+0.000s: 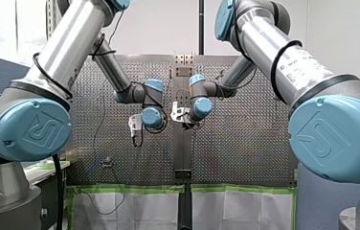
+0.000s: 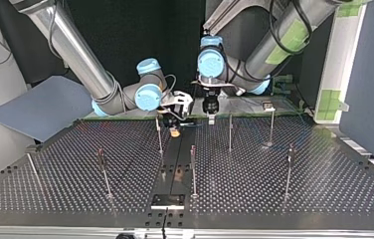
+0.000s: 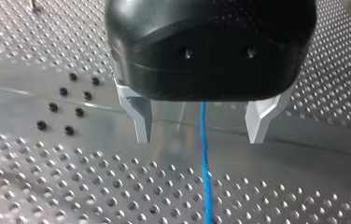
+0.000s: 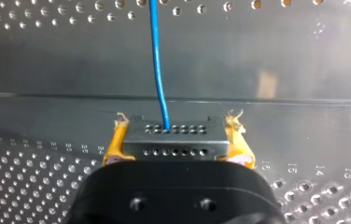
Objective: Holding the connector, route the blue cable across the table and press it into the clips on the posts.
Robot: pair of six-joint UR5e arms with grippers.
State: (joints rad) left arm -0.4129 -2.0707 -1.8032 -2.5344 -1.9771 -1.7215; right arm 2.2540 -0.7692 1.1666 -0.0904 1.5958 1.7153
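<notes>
My right gripper (image 4: pixel 177 126) clamps the connector (image 4: pixel 173 145) (left gripper (image 3: pixel 200 137) open astride the blue cable (image 3: pixel 206 177)); routing looks barely begun, nearest post (image 2: pixel 159 135) next.

We see the connector (image 4: pixel 174 139), a flat grey block with two rows of small holes, clamped between the yellow pads (image 4: pixel 112 147) of my right gripper (image 4: pixel 176 128). The blue cable (image 4: pixel 158 70) is thin, plugged into the upper hole row, and runs straight ahead. It passes between my left gripper's (image 3: pixel 200 140) spread fingers, touching neither. The posts (image 2: pixel 230 132) are thin upright rods, well apart, with small dark clips (image 2: pixel 100 153) near their tops.
</notes>
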